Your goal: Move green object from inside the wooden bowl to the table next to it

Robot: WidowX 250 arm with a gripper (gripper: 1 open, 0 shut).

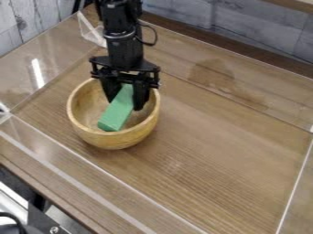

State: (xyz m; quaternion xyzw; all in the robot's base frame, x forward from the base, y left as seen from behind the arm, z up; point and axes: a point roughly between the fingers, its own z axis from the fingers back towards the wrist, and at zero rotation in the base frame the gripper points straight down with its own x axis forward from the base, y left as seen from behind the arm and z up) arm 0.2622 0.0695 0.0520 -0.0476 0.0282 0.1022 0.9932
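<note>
The wooden bowl (pixel 86 128) sits left of centre on the table (pixel 221 137). My black gripper (pixel 124 91) points straight down over the bowl's right half and is shut on the upper end of the green object (pixel 117 114). That flat green block hangs tilted, its lower end down inside the bowl near the front wall. I cannot tell whether that end touches the bowl. The fingertips partly hide the block.
Low clear acrylic walls (pixel 299 174) run around the table's edges. Bare wood-grain surface lies to the right of and in front of the bowl. A grey plank wall (pixel 244 23) stands behind.
</note>
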